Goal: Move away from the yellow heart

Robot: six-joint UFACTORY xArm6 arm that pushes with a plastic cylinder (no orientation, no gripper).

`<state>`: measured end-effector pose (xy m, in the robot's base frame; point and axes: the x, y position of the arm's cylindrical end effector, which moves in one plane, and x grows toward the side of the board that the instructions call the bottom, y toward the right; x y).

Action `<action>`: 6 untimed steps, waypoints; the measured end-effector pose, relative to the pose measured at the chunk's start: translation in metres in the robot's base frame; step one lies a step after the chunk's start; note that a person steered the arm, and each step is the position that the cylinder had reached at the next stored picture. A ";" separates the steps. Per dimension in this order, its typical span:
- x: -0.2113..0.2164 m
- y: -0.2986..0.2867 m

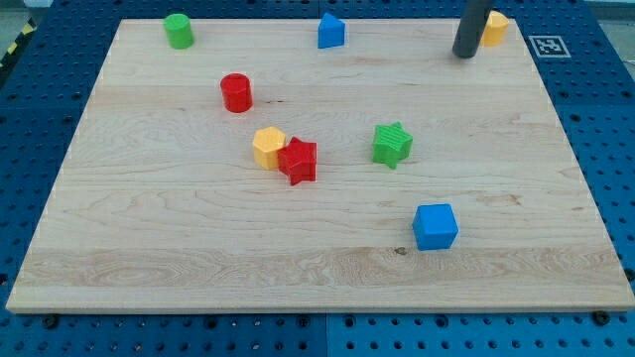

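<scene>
The rod comes down at the view's top right, and my tip [462, 55] rests on the board. A yellow block [495, 28], which seems to be the yellow heart, lies just right of and above the tip at the board's top edge. The rod hides its left side, and I cannot tell if they touch. A second yellow block [267, 146], hexagon-like, lies mid-board against a red star [299, 161], far to the tip's lower left.
A green star [392, 145] lies below and left of the tip. A blue cube [435, 226] sits lower right. A red cylinder [236, 92], a green cylinder [179, 31] and a blue house-shaped block [330, 32] lie to the left. The board's right edge [556, 109] is near.
</scene>
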<state>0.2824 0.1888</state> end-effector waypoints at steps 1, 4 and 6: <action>0.004 -0.004; 0.015 -0.004; 0.019 -0.009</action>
